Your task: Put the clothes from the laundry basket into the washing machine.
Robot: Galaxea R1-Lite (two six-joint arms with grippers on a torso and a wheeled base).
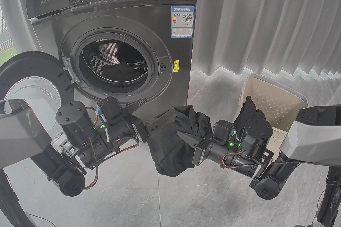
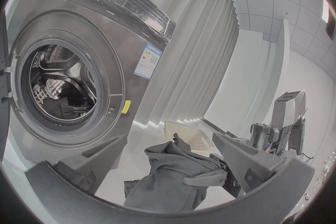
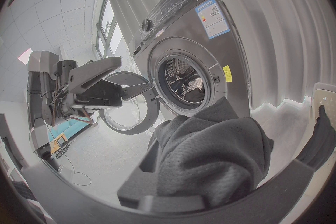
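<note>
The right gripper clamps the dark cloth. The drum is up and left. The left gripper, nearer it, looks open.

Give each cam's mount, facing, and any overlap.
Head view: on the head, looking forward and down at the washing machine and laundry basket; left arm and right arm show.
Left wrist view: on the left wrist, facing the drum past its own open jaws; right arm beyond.
Right wrist view: on the right wrist, facing the machine over the dark garment its jaws grip; left arm in view.
Shared: all three see the drum and garment.
</note>
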